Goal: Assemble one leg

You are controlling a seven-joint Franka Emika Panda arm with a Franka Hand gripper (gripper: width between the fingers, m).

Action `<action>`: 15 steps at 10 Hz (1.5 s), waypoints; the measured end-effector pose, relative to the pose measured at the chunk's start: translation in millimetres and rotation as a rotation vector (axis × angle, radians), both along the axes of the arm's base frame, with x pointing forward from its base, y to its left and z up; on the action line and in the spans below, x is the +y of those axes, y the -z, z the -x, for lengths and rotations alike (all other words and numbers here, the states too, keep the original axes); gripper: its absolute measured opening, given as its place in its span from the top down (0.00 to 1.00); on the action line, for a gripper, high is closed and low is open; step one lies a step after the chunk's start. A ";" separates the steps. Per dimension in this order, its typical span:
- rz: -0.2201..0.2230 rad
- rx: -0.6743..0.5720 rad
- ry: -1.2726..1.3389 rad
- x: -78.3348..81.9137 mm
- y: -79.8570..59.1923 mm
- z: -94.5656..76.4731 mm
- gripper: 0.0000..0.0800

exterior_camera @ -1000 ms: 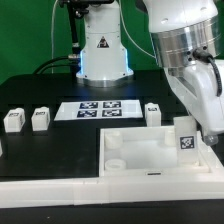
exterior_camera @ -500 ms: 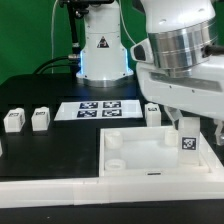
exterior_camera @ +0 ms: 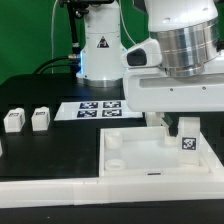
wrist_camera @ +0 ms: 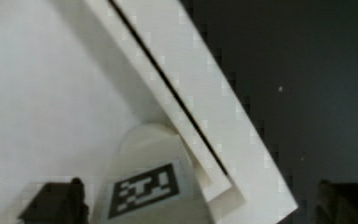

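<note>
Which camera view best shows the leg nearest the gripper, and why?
The exterior view: the leg appears nearly whole and upright, marker facing the camera, by the square piece's corner on the exterior view's right. The wrist view shows the leg closer but cut off, blurred.

A big white square tray with round corner holes lies right under the claw. The marker board lies flat on the black table, off to the exterior view's left of the claw. Farther that way stand one small white block and a second small block, side by side.
</note>
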State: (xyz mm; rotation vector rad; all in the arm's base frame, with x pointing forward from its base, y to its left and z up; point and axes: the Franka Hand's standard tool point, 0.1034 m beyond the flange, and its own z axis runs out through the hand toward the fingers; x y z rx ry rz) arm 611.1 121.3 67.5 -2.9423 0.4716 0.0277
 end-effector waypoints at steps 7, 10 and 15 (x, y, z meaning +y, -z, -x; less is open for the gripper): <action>-0.007 0.037 0.246 -2.9 0.3 -0.8 0.63; -0.064 0.129 0.760 -2.9 -1.0 -3.3 0.63; -0.116 0.217 1.147 -2.0 -0.2 -4.6 0.46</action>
